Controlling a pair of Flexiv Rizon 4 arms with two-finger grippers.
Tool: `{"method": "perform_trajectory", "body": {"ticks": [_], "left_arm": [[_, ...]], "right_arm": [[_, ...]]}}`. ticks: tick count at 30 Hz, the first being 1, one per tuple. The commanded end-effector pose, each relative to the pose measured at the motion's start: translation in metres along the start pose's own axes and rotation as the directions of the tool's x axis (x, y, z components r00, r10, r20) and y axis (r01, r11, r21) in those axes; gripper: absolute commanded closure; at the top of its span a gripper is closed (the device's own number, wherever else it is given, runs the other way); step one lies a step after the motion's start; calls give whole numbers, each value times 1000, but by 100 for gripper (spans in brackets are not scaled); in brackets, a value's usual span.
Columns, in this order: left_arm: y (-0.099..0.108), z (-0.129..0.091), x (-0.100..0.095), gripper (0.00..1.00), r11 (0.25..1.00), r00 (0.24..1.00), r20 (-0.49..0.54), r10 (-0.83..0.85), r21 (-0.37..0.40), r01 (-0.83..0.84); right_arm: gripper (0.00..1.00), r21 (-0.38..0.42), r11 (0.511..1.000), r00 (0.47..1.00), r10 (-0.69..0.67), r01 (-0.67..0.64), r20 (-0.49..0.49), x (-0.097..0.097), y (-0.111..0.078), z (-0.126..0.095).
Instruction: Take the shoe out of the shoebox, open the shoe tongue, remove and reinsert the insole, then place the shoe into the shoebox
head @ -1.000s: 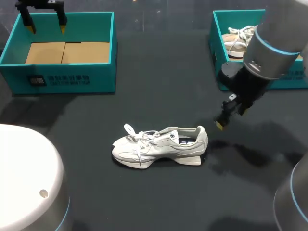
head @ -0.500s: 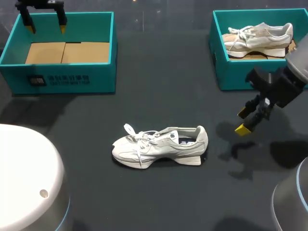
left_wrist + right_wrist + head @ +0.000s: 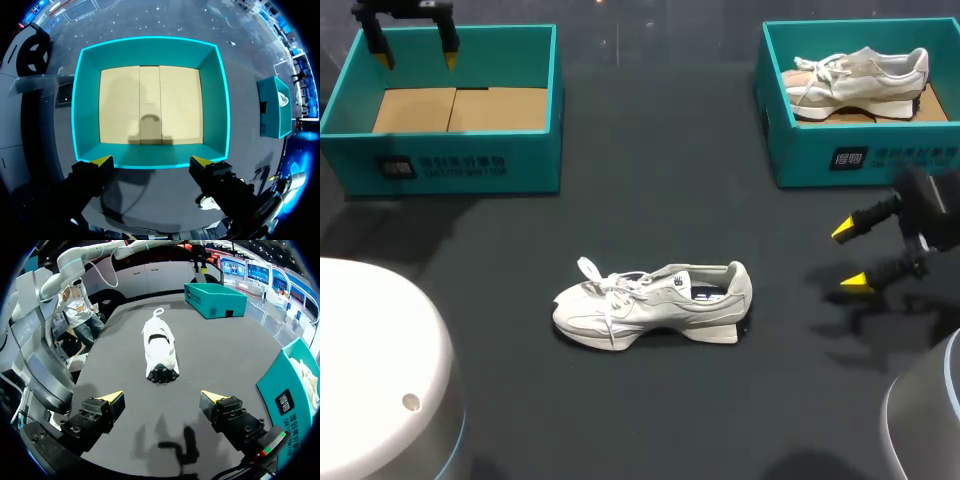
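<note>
One shoe [image 3: 655, 302]: lying mid-surface [image 3: 650, 200], toe to the left, unmoved over the last second. Right fingers [image 3: 843, 230]: spread and empty, withdrawn from beside the heel to the right edge, now well apart from the shoe. Left fingers [image 3: 382, 58]: spread and empty over the far wall of the left shoebox [image 3: 440, 165], unchanged. Reading: shoe is out and ungripped; tongue and insole steps apparently pending. Obscured: insole inside the collar; right arm cut off at the edge.
</note>
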State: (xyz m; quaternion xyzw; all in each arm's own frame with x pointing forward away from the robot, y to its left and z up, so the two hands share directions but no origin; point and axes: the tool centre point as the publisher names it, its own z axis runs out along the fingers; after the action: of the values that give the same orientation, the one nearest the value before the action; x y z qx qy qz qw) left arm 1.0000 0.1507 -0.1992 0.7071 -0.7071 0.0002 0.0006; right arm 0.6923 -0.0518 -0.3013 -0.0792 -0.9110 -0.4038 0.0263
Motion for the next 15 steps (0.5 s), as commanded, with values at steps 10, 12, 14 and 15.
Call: {"method": "perform_trajectory", "body": {"ticks": [10, 12, 14, 15], "left_arm": [[0, 0, 0, 0, 1000, 1000, 0, 0, 0, 0], [0, 0, 0, 0, 1000, 1000, 0, 0, 0, 0], [0, 0, 0, 0, 1000, 1000, 0, 0, 0, 0], [0, 0, 0, 0, 1000, 1000, 0, 0, 0, 0]], "right_arm": [[0, -365, 931, 998, -5, 27, 60, 12, -12, 7], [0, -365, 931, 998, -5, 27, 60, 12, -12, 7], [0, -352, 935, 994, 3, 36, 108, 13, -18, 11], [0, -339, 940, 991, 3, 42, 131, 13, -22, 12]]}}
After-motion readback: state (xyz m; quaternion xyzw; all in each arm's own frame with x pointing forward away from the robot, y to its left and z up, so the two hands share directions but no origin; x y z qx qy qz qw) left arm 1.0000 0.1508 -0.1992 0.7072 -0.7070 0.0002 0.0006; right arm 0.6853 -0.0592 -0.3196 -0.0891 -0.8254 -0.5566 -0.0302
